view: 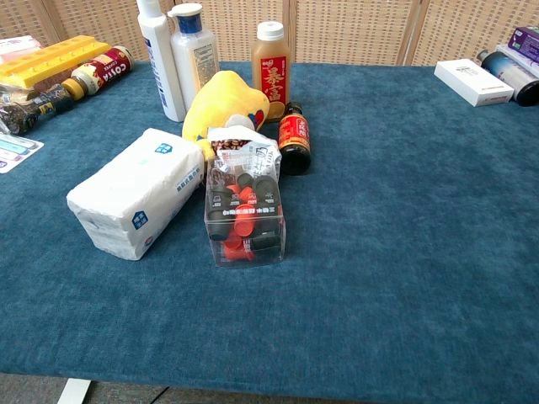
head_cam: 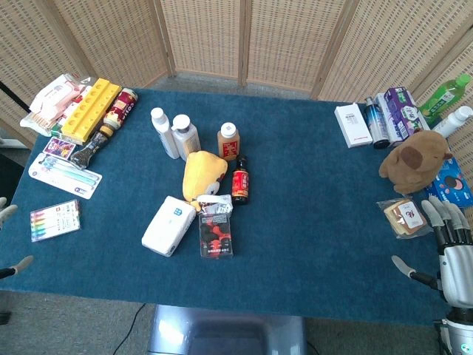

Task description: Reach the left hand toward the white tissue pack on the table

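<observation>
A: Two hands show, both at the outer edges of the head view. The left hand (head_cam: pixel 9 237) is cut off at the left edge beside the table (head_cam: pixel 310 244); only pale fingertips poke in, one high and one low, apart from each other, with nothing between them that I can see.

B: And the right hand (head_cam: pixel 451 248)?

A: At the table's right front corner, fingers pointing up and spread, thumb out to the side, holding nothing. It sits just beside a small snack packet (head_cam: pixel 405 218).

B: Where is the white tissue pack (head_cam: pixel 169 225)?

A: Toward the front edge, left of the middle. It lies slanted, its far end touching a yellow plush toy (head_cam: pixel 202 174); a clear plastic box (head_cam: pixel 215 235) of red and black pieces lies just beside it on the right.

B: Open room between the left hand and the pack?

A: Bare blue cloth along the front edge. A set of coloured pens (head_cam: pixel 55 220) lies near the left edge, further back than the lower fingertip.

B: Anything hard to read?

A: The chest view shows neither hand. A crumpled wrapper (view: pixel 244 151) covers the toy's front, and a dark bottle (view: pixel 294 139) stands in full view behind and to the right of the box; its label is too small to make out
</observation>
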Controlling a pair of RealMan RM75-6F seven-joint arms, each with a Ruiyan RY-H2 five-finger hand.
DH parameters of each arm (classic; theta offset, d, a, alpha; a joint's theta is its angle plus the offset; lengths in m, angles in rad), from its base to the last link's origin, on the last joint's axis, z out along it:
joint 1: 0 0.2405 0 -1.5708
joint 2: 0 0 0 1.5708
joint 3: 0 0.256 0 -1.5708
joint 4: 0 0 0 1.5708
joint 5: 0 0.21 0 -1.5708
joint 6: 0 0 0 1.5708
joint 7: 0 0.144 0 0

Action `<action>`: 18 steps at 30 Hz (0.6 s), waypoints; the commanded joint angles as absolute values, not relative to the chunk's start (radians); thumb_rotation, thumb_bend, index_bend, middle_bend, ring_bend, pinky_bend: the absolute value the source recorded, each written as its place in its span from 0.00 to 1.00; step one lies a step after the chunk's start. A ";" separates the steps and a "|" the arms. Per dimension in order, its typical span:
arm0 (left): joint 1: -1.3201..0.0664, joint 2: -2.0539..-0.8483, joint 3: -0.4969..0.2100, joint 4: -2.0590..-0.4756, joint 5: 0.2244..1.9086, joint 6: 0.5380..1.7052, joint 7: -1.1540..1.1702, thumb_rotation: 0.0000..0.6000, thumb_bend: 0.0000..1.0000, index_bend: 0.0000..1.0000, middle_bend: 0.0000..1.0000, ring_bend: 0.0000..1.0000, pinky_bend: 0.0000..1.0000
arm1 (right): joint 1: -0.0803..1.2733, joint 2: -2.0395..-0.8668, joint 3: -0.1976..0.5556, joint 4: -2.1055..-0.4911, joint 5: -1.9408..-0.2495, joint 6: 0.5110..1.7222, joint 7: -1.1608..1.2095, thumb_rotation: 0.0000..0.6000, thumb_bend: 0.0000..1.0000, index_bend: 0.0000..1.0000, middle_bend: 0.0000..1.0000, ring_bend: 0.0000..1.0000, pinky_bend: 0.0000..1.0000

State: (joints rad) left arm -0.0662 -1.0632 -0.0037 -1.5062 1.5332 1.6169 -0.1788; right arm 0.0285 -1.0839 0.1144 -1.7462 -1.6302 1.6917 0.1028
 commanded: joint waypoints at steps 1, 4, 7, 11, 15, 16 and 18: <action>-0.065 -1.061 -0.007 -1.505 1.537 1.616 -0.179 1.00 0.00 0.15 0.00 0.00 0.00 | 0.028 -1.085 0.114 -1.747 -1.632 1.693 0.101 1.00 0.00 0.00 0.00 0.00 0.00; -0.066 -1.062 -0.008 -1.503 1.543 1.611 -0.178 1.00 0.00 0.15 0.00 0.00 0.00 | 0.026 -1.085 0.113 -1.748 -1.633 1.696 0.100 1.00 0.00 0.00 0.00 0.00 0.00; -0.073 -1.065 -0.007 -1.497 1.557 1.601 -0.178 1.00 0.00 0.15 0.00 0.00 0.00 | 0.026 -1.085 0.113 -1.750 -1.634 1.696 0.098 1.00 0.00 0.00 0.00 0.00 0.00; -0.121 -1.078 -0.012 -1.443 1.639 1.590 -0.123 1.00 0.00 0.10 0.00 0.00 0.00 | 0.028 -1.086 0.113 -1.749 -1.632 1.690 0.093 1.00 0.00 0.00 0.00 0.00 0.00; -0.213 -1.101 -0.013 -1.355 1.776 1.563 -0.058 1.00 0.00 0.01 0.00 0.00 0.00 | 0.029 -1.088 0.115 -1.751 -1.631 1.691 0.092 1.00 0.00 0.00 0.00 0.00 0.00; -0.247 -1.107 -0.010 -1.330 1.824 1.550 -0.038 1.00 0.00 0.00 0.00 0.00 0.00 | 0.029 -1.087 0.115 -1.752 -1.631 1.692 0.093 1.00 0.00 0.00 0.00 0.00 0.00; -0.296 -1.120 -0.006 -1.292 1.894 1.536 -0.007 1.00 0.00 0.00 0.00 0.00 0.00 | 0.027 -1.086 0.115 -1.754 -1.631 1.694 0.096 1.00 0.00 0.00 0.00 0.00 0.00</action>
